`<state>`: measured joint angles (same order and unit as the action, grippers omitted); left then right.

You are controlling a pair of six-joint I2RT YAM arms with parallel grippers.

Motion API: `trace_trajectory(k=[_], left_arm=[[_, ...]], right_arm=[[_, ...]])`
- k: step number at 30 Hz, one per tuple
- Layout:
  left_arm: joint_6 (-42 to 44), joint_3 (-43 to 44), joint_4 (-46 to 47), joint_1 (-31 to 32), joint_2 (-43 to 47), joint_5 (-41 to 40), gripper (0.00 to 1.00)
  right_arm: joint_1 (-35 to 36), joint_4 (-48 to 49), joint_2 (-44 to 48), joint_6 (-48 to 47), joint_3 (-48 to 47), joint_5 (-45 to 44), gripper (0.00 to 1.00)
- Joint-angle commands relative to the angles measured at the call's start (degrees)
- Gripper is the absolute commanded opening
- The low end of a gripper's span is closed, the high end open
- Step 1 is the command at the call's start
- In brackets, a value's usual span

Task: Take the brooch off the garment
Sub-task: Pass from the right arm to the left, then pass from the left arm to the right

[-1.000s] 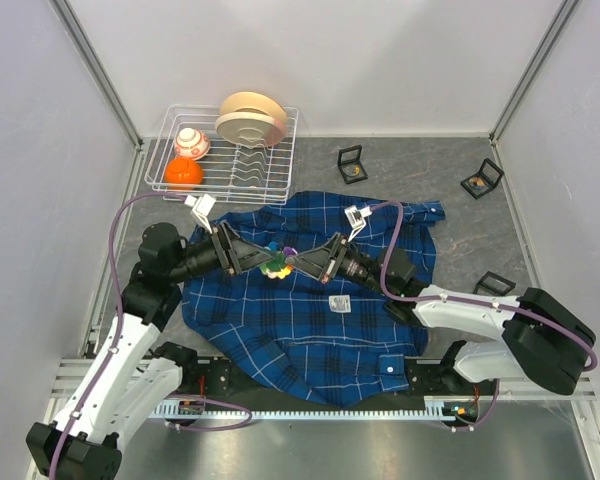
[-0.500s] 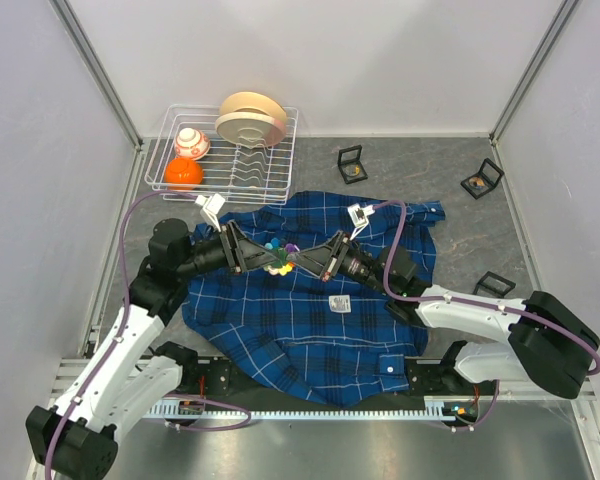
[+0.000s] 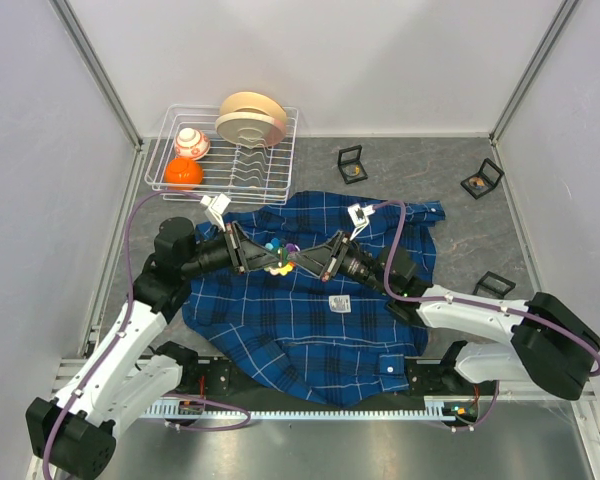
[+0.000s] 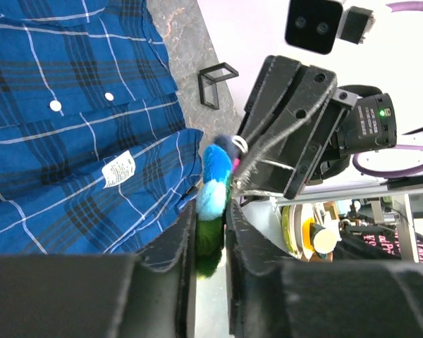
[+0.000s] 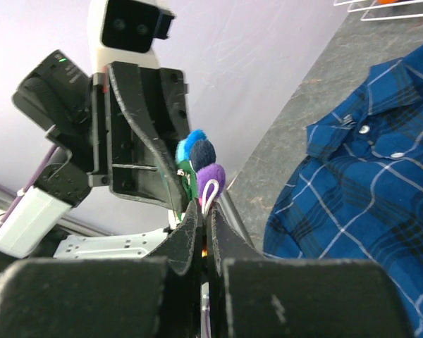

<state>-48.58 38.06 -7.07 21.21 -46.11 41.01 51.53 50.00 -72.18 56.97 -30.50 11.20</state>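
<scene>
The brooch (image 3: 280,262), a cluster of blue, purple and green pompoms, hangs between both grippers above the garment (image 3: 310,320), a dark-blue plaid shirt spread on the table. My left gripper (image 3: 269,262) is shut on its green pompom; in the left wrist view the brooch (image 4: 215,190) sits squeezed in that gripper (image 4: 211,225), beside a fold of the garment (image 4: 70,127). My right gripper (image 3: 303,265) is shut on the brooch's thin wire loop; the right wrist view has the brooch (image 5: 210,176) just above that gripper (image 5: 204,211). Whether the pin is still through the cloth is hidden.
A white wire dish rack (image 3: 220,187) at the back left holds cream plates (image 3: 250,115), an orange ball (image 3: 183,172) and an upturned white-and-orange bowl (image 3: 191,143). Small black frames lie at the back (image 3: 351,163), back right (image 3: 482,180) and right (image 3: 493,284).
My left gripper has slid right onto the brooch and its jaws have closed on the green pompom. The right gripper has stayed shut on the wire loop.
</scene>
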Motion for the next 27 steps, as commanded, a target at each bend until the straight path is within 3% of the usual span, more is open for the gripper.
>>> trace_trajectory(k=[1,6,11,14,18,27], left_arm=[[-0.82,0.08,2.24,0.15,0.05,-0.23,0.16],[-0.38,-0.8,2.06,0.15,1.54,0.21,0.05],[-0.47,-0.97,3.73,0.06,1.46,2.05,0.02],[0.15,-1.41,5.22,0.06,1.72,3.54,0.02],[-0.64,-3.6,9.79,0.14,2.43,4.77,0.02],[-3.1,-5.1,14.72,0.06,2.95,8.28,0.02]], right_arm=[[0.24,1.51,1.78,-0.9,-2.11,-0.3,0.0],[-0.02,0.8,2.05,-1.42,-1.93,1.89,0.01],[-2.74,2.38,2.31,-2.3,-2.81,9.27,0.32],[-3.72,4.66,3.19,-2.91,-2.46,12.96,0.45],[-3.1,10.27,0.57,-0.91,-3.6,17.53,0.48],[-1.61,15.04,-4.19,0.77,-4.3,17.36,0.48]])
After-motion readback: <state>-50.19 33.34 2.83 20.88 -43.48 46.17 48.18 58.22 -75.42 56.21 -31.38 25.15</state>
